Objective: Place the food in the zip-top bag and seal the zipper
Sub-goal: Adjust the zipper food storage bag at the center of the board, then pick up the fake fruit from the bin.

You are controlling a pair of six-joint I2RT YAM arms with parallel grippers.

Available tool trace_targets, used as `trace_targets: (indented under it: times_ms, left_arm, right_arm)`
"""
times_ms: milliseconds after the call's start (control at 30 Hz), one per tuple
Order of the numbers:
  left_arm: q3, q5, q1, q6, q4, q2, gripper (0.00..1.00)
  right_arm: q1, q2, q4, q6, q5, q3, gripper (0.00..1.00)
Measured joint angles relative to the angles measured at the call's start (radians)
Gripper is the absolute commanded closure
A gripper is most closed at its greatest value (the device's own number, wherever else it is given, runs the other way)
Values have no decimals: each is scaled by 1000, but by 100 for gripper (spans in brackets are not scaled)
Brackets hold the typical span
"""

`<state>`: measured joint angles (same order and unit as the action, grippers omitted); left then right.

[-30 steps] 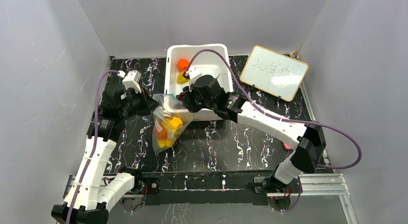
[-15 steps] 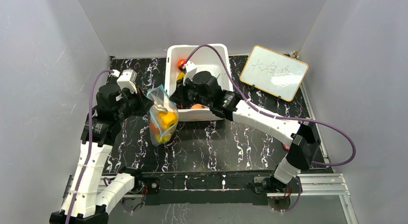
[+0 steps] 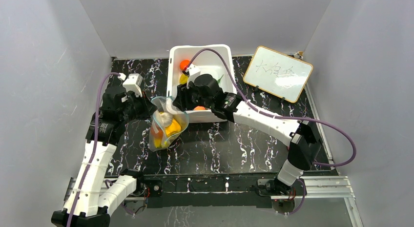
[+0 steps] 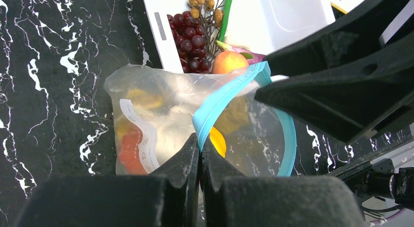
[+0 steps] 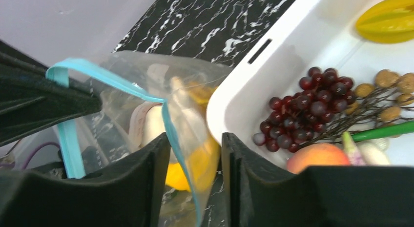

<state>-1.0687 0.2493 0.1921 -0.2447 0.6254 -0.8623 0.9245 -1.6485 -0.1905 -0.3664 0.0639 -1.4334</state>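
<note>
Left wrist view, left gripper (image 4: 200,150) pinched tight on zipper (image 4: 220,102) of zip-top bag (image 4: 161,114), food (image 4: 217,142) inside, bag against white tub (image 3: 222,53) front-left corner, right gripper (image 5: 195,173) jaws narrowly apart astride bag rim

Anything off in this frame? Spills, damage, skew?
Nothing spilled or torn. Only oddity: the zipper kinks into a sharp fold where the left gripper pinches it, so the bag mouth gapes lopsided beside the tub. Grapes sit in the tub, unbagged.
</note>
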Motion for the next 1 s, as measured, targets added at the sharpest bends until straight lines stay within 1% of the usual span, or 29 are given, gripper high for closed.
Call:
trace_targets:
  times_ms: [100,233,467,633,733,833,1000]
  left_arm:
    - [6,-5,0,3,-4,0,100]
    - [6,-8,0,13,-5,0,100]
    - [11,-25,0,27,-11,3,100]
    - [33,-32,0,31,-23,15,100]
    - [36,-32,0,32,-27,15,100]
    - [36,-31,0,27,-35,15,100]
    - [36,-28,0,12,-42,15,100]
  right_arm:
    - [-21,-4,-1,-12,-23,-6,55]
    - [-59,-29,-16,-39,-39,-35,46]
    - [-151,-60,-25,-32,-60,-59,35]
    - [-216,-73,-25,-12,-63,-66,34]
    - [-236,-132,-23,15,-76,-114,32]
    - [-246,-241,-40,66,-95,-202,27]
    - [-251,-423,-125,159,-138,-363,18]
